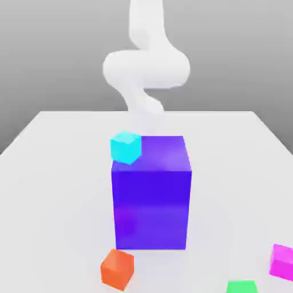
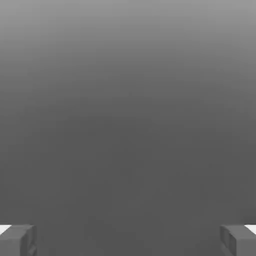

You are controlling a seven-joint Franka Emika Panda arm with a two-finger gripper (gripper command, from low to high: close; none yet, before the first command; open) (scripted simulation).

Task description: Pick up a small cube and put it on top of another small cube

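Currently, the hand is wide, its two fingers well apart with nothing between them in the hand view. The small magenta-pink cube sits on the table, well apart from the hand, beyond the big blue-violet block and off toward the exterior view's right.

The principal hazard is collision. The block stands between the arm and the cube; a low, direct traverse would probably strike it. Raise the hand above the block before travel.

A second hazard is the cyan cube, at the block's upper edge on the exterior view's left. Whether it rests fully on the block cannot be told; a nudge could dislodge it.

At pickup, the cube's turned faces may cause a corner grip and slippage if the fingers are misaligned. The green cube and the orange-red cube, also beyond the block from the hand, may be selected in error. During stacking, an off-centre release may topple the upper cube.
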